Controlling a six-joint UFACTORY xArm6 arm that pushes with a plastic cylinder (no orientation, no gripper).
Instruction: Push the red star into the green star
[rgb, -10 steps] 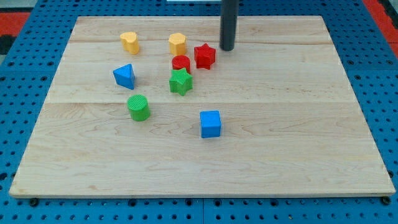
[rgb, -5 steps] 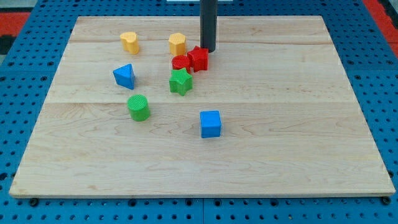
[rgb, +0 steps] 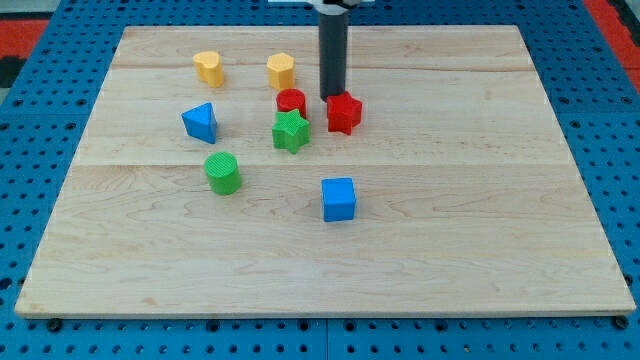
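Observation:
The red star (rgb: 344, 112) lies on the wooden board (rgb: 480, 200), a short gap to the right of the green star (rgb: 291, 131). My tip (rgb: 331, 96) stands just up and left of the red star, touching or nearly touching it, between it and the red cylinder (rgb: 291, 101). The red cylinder sits directly above the green star, touching or almost touching it.
A yellow block (rgb: 281, 70) and a yellow heart-like block (rgb: 209, 67) sit near the top. A blue triangle block (rgb: 200, 122) lies at the left, a green cylinder (rgb: 222, 172) below it, and a blue cube (rgb: 339, 198) lower in the middle.
My tip moved left, then down. The red star first slid left against the red cylinder, then ended lower and to the right. The yellow block shifted slightly left.

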